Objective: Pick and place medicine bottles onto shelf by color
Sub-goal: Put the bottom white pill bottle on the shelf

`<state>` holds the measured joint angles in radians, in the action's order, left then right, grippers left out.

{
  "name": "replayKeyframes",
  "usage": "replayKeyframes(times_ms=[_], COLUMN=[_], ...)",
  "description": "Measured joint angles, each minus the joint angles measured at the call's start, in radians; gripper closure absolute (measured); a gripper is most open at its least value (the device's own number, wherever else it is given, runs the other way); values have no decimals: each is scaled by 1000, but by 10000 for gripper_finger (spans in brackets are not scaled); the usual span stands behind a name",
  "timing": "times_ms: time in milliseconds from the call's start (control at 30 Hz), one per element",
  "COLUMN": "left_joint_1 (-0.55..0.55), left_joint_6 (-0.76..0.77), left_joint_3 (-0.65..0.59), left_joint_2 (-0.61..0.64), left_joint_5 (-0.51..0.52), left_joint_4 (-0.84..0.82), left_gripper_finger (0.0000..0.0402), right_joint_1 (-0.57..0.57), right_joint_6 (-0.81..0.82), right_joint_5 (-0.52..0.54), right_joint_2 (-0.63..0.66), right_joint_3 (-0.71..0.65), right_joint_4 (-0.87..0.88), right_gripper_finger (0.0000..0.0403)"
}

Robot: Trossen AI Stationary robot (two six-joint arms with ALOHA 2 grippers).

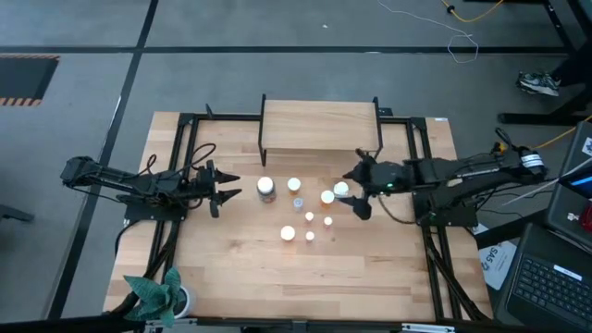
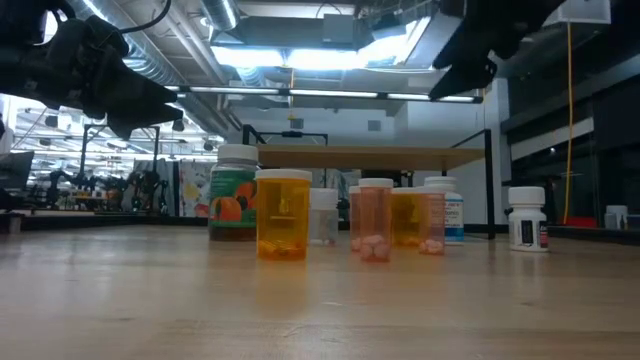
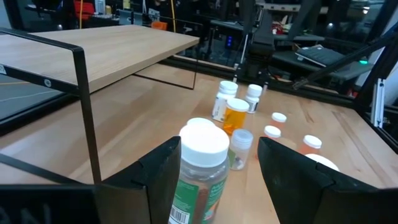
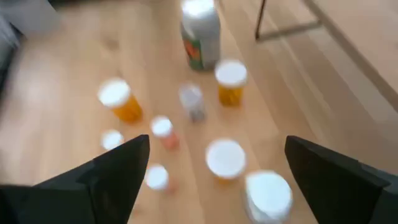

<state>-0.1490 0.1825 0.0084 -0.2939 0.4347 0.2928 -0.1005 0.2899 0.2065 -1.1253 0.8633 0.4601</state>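
Note:
Several medicine bottles with white caps stand in a cluster (image 1: 305, 211) at the table's middle, just in front of the shelf (image 1: 319, 125). They are mostly orange (image 2: 283, 214). A bigger green-labelled one (image 1: 266, 189) stands at the cluster's left, and a white one (image 2: 527, 219) at its right. My left gripper (image 1: 231, 185) is open and level, left of the green-labelled bottle (image 3: 200, 168), which stands just ahead of its fingers, apart from them. My right gripper (image 1: 357, 190) is open and slants down, hovering above the cluster's right side (image 4: 225, 158). It touches nothing.
The shelf board rests on thin black legs (image 3: 87, 112) and nothing shows on its top. Black frame rails (image 1: 180, 166) run along both table sides. A potted plant (image 1: 159, 294) stands at the near left corner. Bare tabletop (image 1: 305, 277) lies in front of the cluster.

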Motion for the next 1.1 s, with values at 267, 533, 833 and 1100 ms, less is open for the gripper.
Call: replayKeyframes(times_ms=[267, 533, 833, 1100], left_joint_1=[0, 0, 0, 0], left_joint_6=[0, -1, -1, -2], left_joint_3=[0, 0, 0, 0], left_joint_2=[0, 0, 0, 0], left_joint_5=[2, 2, 3, 3], left_joint_4=[-1, -1, -6, -9], left_gripper_finger=[193, 193, 193, 193], right_joint_1=[0, -11, -56, -53], right_joint_6=[5, 169, 150, 146], right_joint_5=[6, -68, -50, 6], right_joint_2=[-179, -212, -210, -213], right_joint_3=[54, 53, -25, -33], right_joint_4=[216, 391, 409, 396], right_gripper_finger=[27, 27, 27, 43])
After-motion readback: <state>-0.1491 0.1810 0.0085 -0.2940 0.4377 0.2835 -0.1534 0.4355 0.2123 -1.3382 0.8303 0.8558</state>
